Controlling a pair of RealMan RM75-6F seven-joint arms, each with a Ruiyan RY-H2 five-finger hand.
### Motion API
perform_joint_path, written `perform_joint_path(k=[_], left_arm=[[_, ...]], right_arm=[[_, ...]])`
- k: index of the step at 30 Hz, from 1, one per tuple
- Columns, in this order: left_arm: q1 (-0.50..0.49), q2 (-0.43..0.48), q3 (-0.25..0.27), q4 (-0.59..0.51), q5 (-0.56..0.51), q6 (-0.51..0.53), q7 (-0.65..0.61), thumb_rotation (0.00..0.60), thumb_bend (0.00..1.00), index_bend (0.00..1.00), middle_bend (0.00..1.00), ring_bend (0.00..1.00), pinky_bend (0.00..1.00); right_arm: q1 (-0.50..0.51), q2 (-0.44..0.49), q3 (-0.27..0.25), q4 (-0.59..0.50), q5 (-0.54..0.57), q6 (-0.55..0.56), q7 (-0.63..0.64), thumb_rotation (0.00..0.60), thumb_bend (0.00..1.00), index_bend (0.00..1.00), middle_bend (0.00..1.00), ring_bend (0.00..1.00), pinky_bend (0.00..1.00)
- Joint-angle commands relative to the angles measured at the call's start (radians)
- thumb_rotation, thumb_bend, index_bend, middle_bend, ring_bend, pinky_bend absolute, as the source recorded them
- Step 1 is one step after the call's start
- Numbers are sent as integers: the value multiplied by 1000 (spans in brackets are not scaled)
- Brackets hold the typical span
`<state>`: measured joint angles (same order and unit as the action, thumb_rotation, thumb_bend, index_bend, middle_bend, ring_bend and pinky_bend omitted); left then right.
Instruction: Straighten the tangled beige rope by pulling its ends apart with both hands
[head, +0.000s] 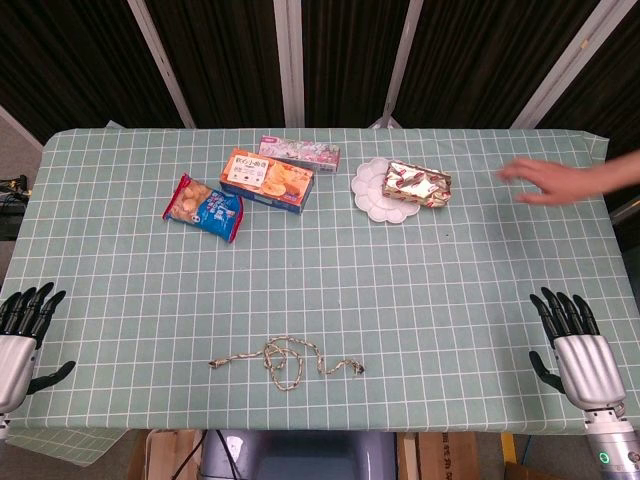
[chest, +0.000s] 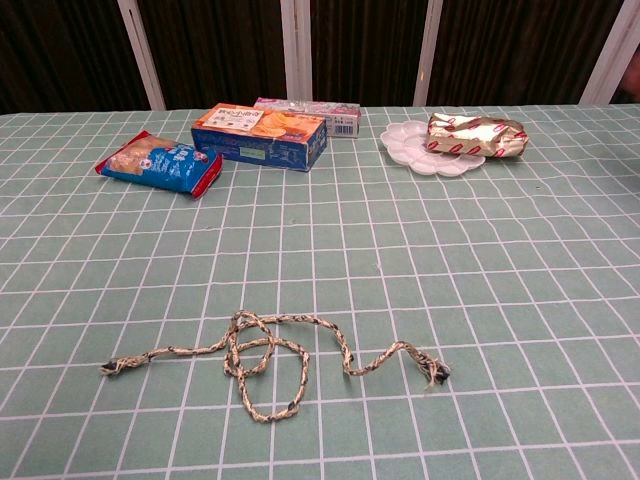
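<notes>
The beige rope (head: 288, 361) is lying tangled near the front edge of the surface (head: 420, 290), roughly midway along it, with loops bunching in the middle and one loose end trailing toward each side. Nothing is touching it.

The left hand (head: 22, 335) is hovering at the front left corner, fingers (head: 35, 303) released and spread, holding nothing. The right hand (head: 575, 355) is sitting at the front right corner, its fingers (head: 563, 310) likewise stretched out and apart, palm empty. Both hands are well apart from the rope, and the chest view is showing neither of them.

Toward the back edge, a row of goods is lining up: a blue and red snack bag (head: 204, 207) lying furthest left, an orange biscuit box (head: 267, 180) just beside it, and a pink box (head: 298, 151) lying right behind the orange one. Further right, a white scalloped plate (head: 372, 195) is carrying a gold and red wrapped packet (head: 417, 185), which is overhanging the plate's right rim.

At the back right corner, a person's bare hand (head: 545, 180) and forearm are reaching in over the green checked cloth, fingers pointing left and looking blurred.
</notes>
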<state>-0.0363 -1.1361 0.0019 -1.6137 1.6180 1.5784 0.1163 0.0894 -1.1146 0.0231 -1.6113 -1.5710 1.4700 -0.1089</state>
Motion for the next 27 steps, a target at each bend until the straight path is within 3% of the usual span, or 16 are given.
perform_joint_path(k=[1,16,24,27], left_arm=[[0,0,0,0,0,0,0,600,32,0,0,0,0],[2,0,2,3,8,5,1,600,32,0,0,0,0],[3,2,1,1,6,8,-2,600,33,0,0,0,0],[1,0,1,3,9,7,1,600,32,0,0,0,0]], right_arm=[[-3,-5,6,2,3,11,-9,600,387,0,0,0,0],[-15,-20,21,-19,35,26,-38,600,388,0,0,0,0],[6,-7,0,-57,-11,-9,57,600,388,2,0,0,0],[29,-2,-11,-78,-32,-47,112,600,388,108,0,0,0]])
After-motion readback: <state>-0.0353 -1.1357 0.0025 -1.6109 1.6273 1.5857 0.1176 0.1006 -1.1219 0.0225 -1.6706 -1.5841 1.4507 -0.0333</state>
